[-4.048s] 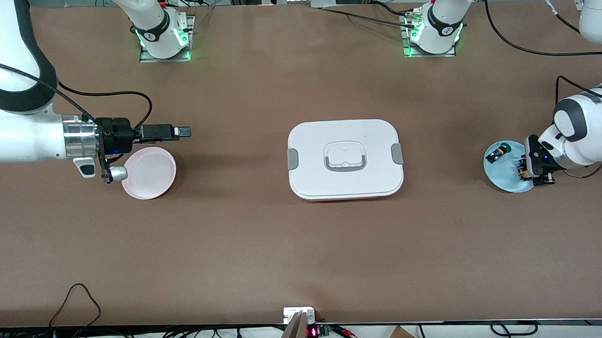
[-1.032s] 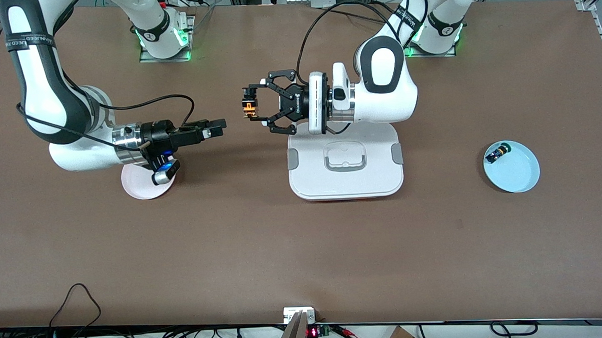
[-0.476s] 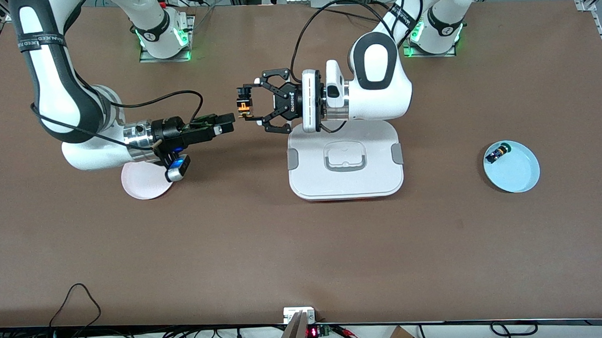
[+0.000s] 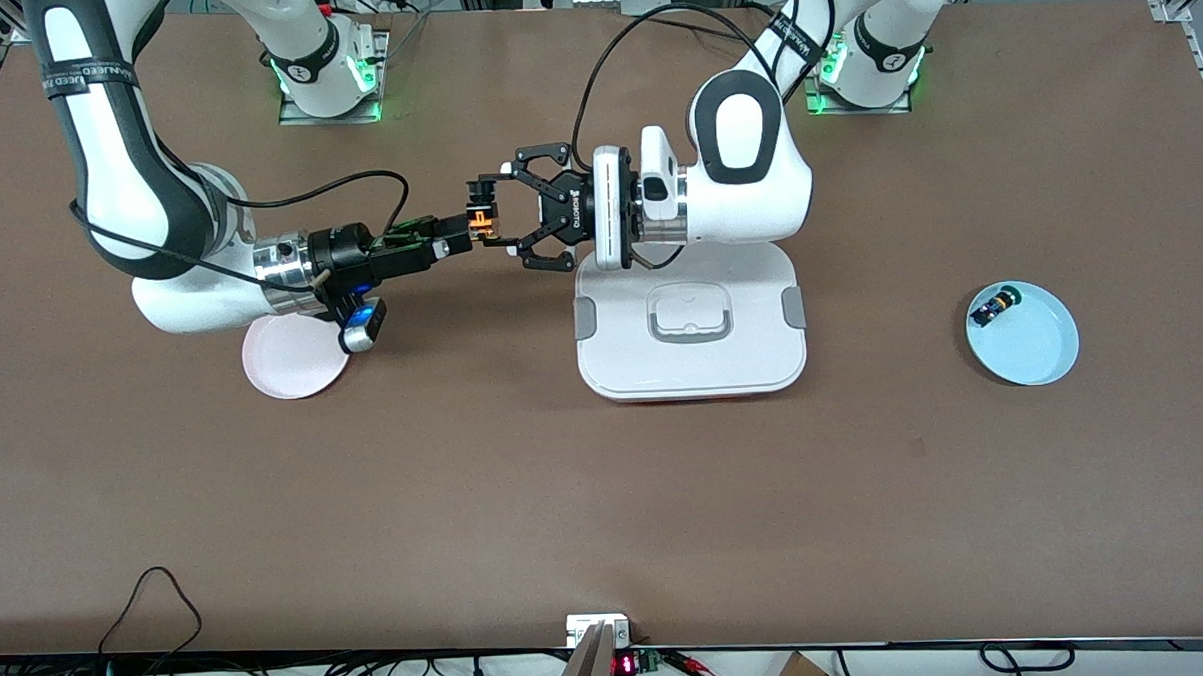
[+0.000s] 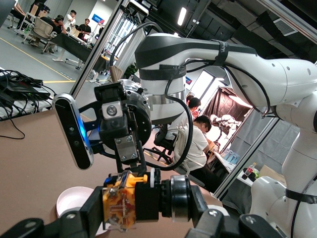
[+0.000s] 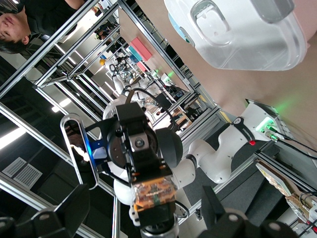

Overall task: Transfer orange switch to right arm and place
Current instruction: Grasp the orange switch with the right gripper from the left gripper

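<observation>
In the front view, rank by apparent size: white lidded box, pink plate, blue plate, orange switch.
Largest to smallest:
1. White lidded box
2. Pink plate and blue plate: look alike, and the right arm partly covers the pink one, so unranked.
3. Orange switch, held in the air by the left gripper, looks smallest.

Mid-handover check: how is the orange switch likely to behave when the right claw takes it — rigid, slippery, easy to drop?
The switch looks rigid: a blocky part keeping its shape in the shut left claw. It seems light, held in the air by its two ends alone. Being so small, it leaves the open right claw little to grip, so it could twist or slip at release.
</observation>
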You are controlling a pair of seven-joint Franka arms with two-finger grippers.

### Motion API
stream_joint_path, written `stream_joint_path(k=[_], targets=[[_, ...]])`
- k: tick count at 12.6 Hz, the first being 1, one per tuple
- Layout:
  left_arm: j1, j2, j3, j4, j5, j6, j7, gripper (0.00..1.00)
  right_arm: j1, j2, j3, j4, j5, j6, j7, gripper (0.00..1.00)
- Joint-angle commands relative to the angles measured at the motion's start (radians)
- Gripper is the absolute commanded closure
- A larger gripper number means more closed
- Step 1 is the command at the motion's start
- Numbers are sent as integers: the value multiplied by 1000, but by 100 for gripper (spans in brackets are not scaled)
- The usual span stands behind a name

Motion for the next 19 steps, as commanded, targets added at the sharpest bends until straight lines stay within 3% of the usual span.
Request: stream_joint_path(k=[1,5,10,11,15,19], targets=[[-25,36,6,45,-44,14,0,100,4,-54,-4,-52,22,-3,13,0],[-23,42,7,45,-41,13,17,100,6,-55,-4,-61,24,2,12,0],[-22,41,9,45,-44,13,14,100,15,-42,-4,-61,27,8,4,11],[-22,41,9,45,-44,13,14,100,16,-44,-4,-61,40,9,2,16],[-22,41,10,45,-44,13,13,100,15,-41,-4,-57,53,5,-66,55],[-20,39,10,45,-45,13,11,100,15,-32,-4,-54,53,9,-73,64]])
